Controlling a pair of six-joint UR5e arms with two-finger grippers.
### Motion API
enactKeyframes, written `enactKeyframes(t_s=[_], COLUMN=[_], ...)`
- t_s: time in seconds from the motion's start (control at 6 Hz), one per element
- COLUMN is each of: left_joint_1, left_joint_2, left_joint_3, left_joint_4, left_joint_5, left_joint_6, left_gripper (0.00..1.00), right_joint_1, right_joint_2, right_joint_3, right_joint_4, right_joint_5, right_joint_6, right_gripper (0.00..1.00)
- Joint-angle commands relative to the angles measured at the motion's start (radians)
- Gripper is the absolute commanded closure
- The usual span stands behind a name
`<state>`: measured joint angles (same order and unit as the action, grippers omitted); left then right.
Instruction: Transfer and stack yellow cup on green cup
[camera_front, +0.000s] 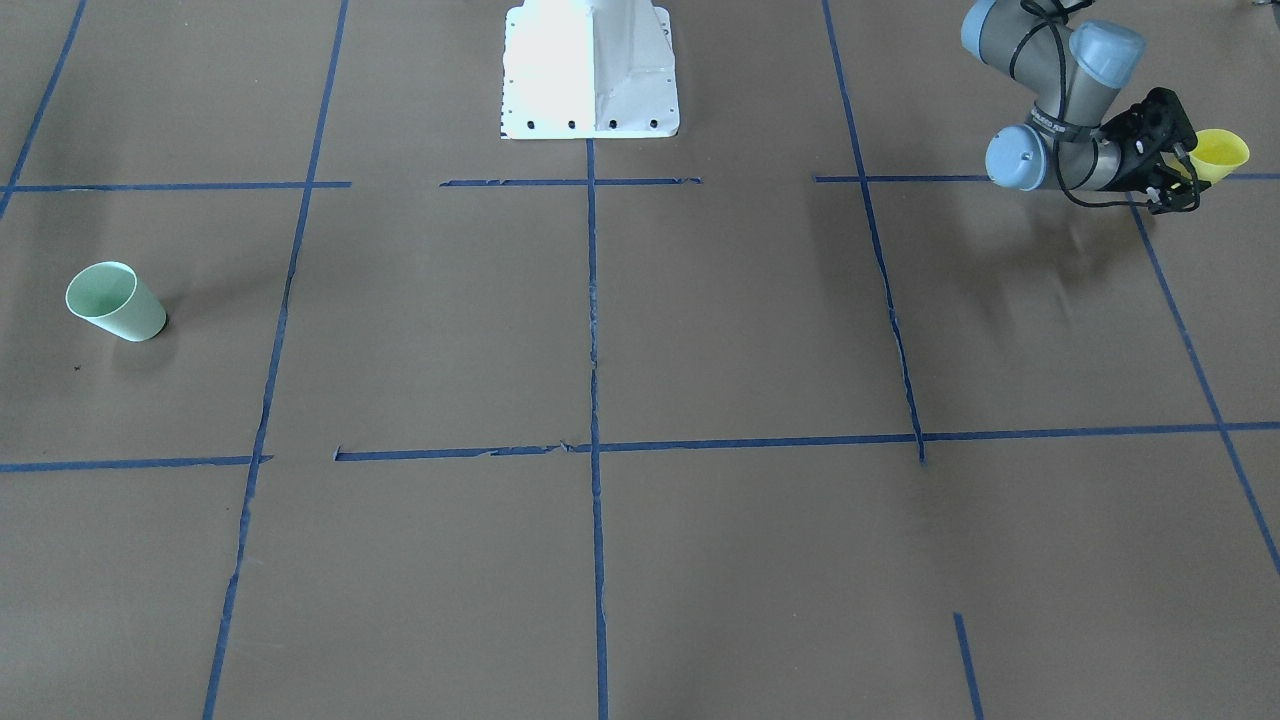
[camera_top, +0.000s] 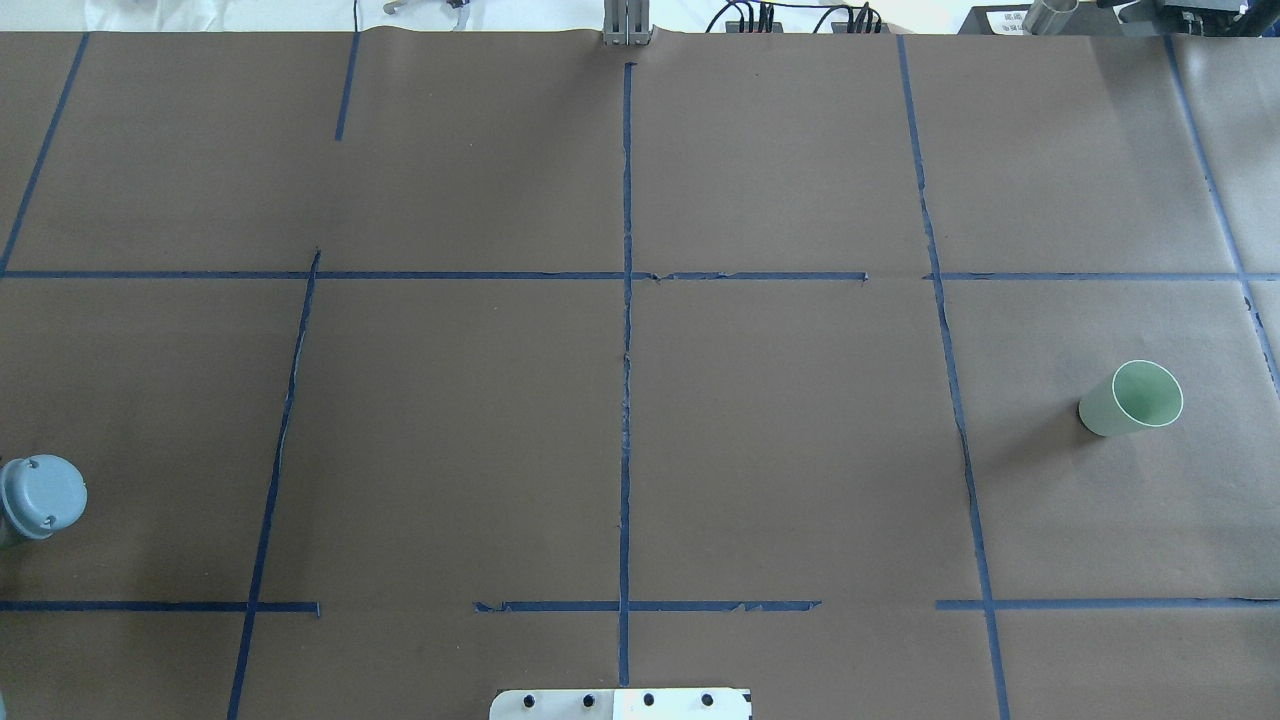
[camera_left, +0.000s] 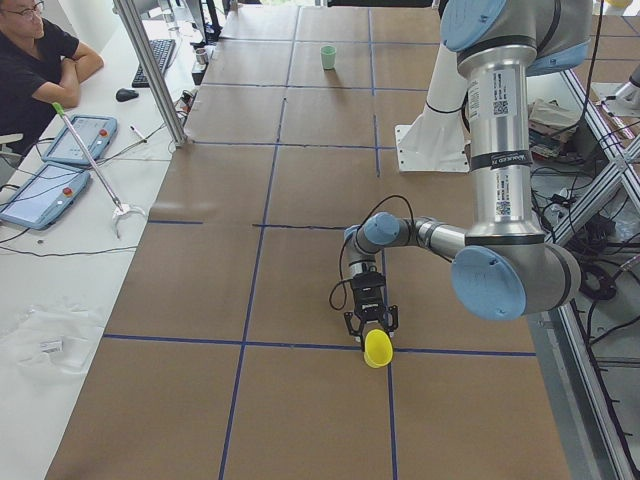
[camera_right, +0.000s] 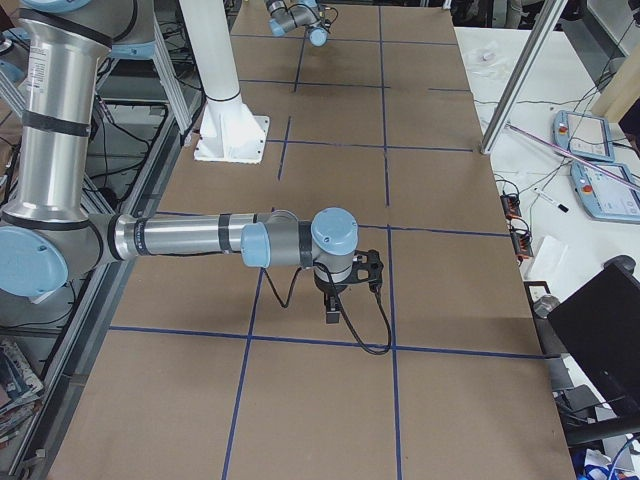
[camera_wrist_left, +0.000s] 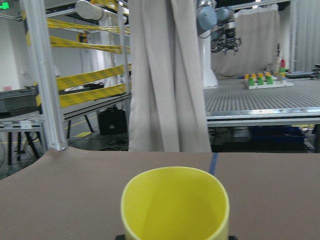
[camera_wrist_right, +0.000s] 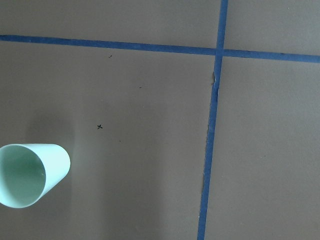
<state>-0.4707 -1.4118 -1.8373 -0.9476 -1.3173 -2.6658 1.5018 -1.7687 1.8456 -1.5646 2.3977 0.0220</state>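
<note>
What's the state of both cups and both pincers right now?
left pincer: shut on the yellow cup.
right pincer: seen only from the side; open or shut cannot be told.
yellow cup: tipped well over, empty, held at its side.
green cup: upright, empty, standing free, nothing stacked in it.

We can read no word, brand or number in any view. A dark band (camera_front: 1052, 123) near the wrist of the left arm (camera_front: 1085, 80) carries pale lettering, too small for us to make out. In the left side view that arm's upright tube bears two white stickers (camera_left: 500, 95) with dark code patterns, unreadable. On the counter (camera_wrist_right: 150, 150), a tiny black x-shaped mark (camera_wrist_right: 100, 126) sits at two o'clock from the green cup (camera_wrist_right: 30, 175).
</note>
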Motion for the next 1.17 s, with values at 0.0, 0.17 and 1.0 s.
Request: enactKeyframes(t_s=[0.0,0.17,1.0], left_joint_1=[0.000,-0.008,-0.051], left_joint_2=[-0.019,-0.109,-0.344], left_joint_3=[-0.043,-0.052,-0.066], left_joint_4=[0.003,0.004,-0.362], left_joint_5=[0.255,0.324,0.713], left_joint_6=[0.076,0.148,0.746], left_gripper=[0.89,0.94,0.90], right_joint_1=[0.000,0.000,-0.005], right_joint_2=[0.000,0.000,0.005], right_joint_3=[0.000,0.000,0.001], right_joint_4=[0.000,0.000,0.002], right_joint_5=[0.001,0.001,0.001], right_joint_6=[0.001,0.006,0.006], right_gripper=[0.00,0.00,0.00])
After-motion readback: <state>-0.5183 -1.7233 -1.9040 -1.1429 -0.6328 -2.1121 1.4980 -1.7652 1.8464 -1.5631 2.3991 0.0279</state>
